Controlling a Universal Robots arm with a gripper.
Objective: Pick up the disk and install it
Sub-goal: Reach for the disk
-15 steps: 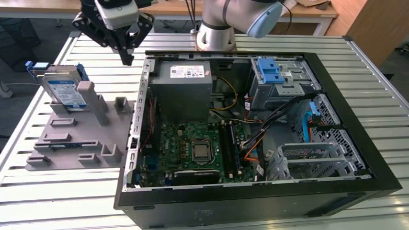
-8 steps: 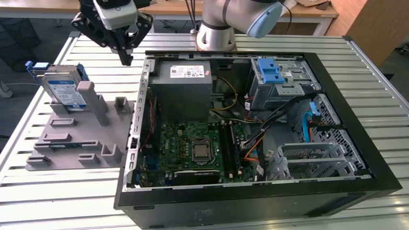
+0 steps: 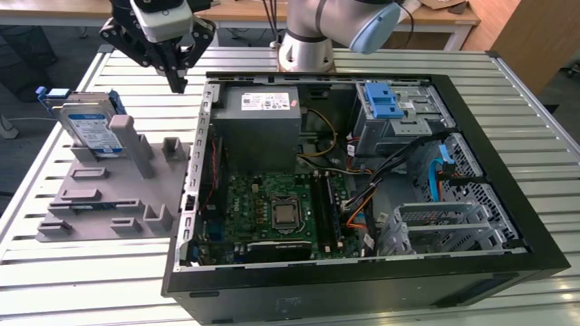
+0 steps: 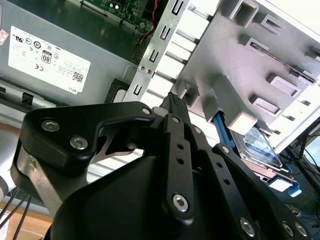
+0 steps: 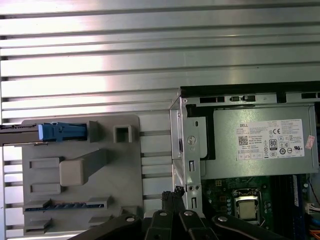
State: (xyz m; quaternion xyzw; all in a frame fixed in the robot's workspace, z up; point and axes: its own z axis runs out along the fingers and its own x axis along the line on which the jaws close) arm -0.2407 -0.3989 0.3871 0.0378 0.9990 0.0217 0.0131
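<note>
At the exterior view's left the disk (image 3: 91,129) is standing on edge in a slot at the far end of a grey plastic fixture (image 3: 109,204). Its labelled face is turning toward the camera, and its blue carrier frame is showing at the top corners. In the first wrist view the disk (image 5: 60,131) is appearing edge-on, its long axis running along the fixture's rim, crosswise to the side wall of the computer case (image 3: 363,292) beside it. Fixture and case are both sitting on a slatted metal table (image 3: 81,278). The case is lying open with its grey power supply (image 3: 263,125) and motherboard (image 3: 276,210) facing up. Wooden furniture (image 3: 517,34) is standing behind. The gripper (image 3: 178,83) is hanging over the table between fixture and case, pointing down, its fingers pressing together on nothing, well apart from the disk. The arm (image 3: 313,41) is rising from its base beyond the case.
</note>
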